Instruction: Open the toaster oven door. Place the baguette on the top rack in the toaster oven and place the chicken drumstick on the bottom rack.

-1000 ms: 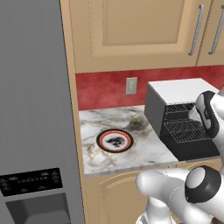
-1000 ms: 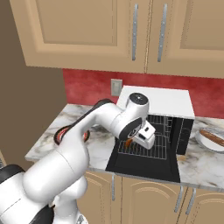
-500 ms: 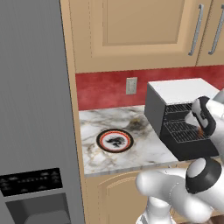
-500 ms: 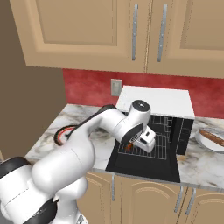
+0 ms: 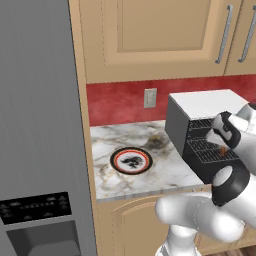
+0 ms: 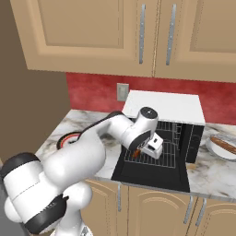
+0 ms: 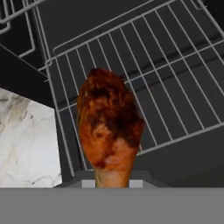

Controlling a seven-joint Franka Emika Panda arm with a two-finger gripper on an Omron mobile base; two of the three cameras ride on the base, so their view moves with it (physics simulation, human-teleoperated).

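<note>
The oven [image 6: 166, 124] stands with its door [image 6: 154, 170] already down flat. The baguette [image 6: 225, 145] lies on a plate [image 6: 213, 148] right of the oven, so the top rack [image 5: 205, 123] seems unfilled. The gripper [image 6: 144, 148] is clamped on the drumstick [image 7: 109, 127], just above the bottom rack [image 7: 175, 105]; setting it down remains.
</note>
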